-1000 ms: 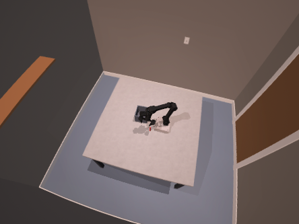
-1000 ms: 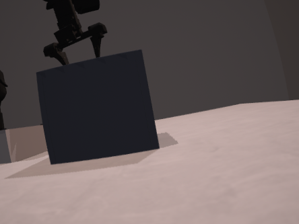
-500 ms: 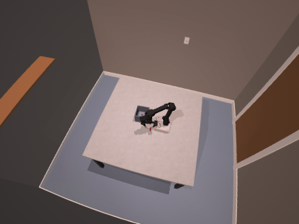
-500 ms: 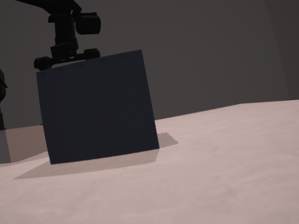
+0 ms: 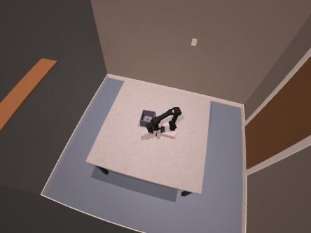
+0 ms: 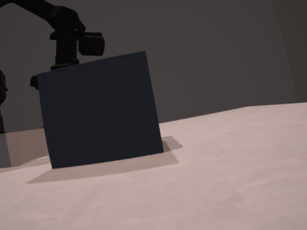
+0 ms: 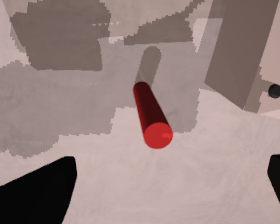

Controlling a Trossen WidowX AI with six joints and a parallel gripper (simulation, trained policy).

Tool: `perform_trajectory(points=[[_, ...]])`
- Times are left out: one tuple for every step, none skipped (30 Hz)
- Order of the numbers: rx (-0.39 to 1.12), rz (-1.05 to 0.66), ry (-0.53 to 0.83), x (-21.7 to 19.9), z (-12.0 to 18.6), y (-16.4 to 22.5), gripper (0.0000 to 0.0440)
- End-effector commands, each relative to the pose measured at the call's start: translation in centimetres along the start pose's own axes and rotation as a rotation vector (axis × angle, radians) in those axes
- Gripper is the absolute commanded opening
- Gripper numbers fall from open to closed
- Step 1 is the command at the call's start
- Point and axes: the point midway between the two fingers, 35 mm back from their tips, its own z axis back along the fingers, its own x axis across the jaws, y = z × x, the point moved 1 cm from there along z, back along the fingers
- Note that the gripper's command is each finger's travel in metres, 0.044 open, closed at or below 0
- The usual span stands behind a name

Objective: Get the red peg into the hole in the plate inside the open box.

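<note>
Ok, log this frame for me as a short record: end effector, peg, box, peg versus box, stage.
end effector: open, nothing between the fingers
red peg: upright on the table
open box: on the table, hole visible in its bottom plate
peg versus box: peg outside
stage: peg not yet grasped

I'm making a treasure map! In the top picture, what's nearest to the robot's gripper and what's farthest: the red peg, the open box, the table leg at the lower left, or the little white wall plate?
1. Red peg, just below the gripper.
2. Open box, just to the upper left.
3. Table leg, lower left.
4. Wall plate, upper right.
</note>
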Motion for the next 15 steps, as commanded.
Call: perform_trajectory(points=[[-0.018,0.013,0.009,-0.1,-1.2,-0.4,0.0428],[-0.020,0.014,0.010,-0.1,-1.5,-0.5,0.0425],[-0.022,0.015,0.010,-0.1,-1.8,-0.6,0.0423],[-0.024,0.016,0.011,-0.1,-2.1,-0.7,0.0420],[-0.026,0.017,0.011,-0.1,-2.3,-0.7,0.0416],[-0.028,0.017,0.011,-0.1,-2.6,-0.8,0.0413],[-0.030,0.017,0.010,-0.1,-2.8,-0.9,0.0408],[-0.032,0.017,0.010,-0.1,-3.1,-0.9,0.0404],[-0.033,0.017,0.010,-0.1,-3.3,-1.0,0.0399],[-0.034,0.016,0.009,-0.1,-3.6,-1.0,0.0394],[-0.036,0.016,0.008,-0.1,-3.8,-1.0,0.0388],[-0.037,0.016,0.007,-0.1,-4.1,-1.1,0.0381],[-0.037,0.015,0.006,-0.1,-4.3,-1.1,0.0374],[-0.038,0.015,0.005,-0.1,-4.5,-1.1,0.0364],[-0.038,0.015,0.007,-0.1,-4.8,-1.1,0.0348]])
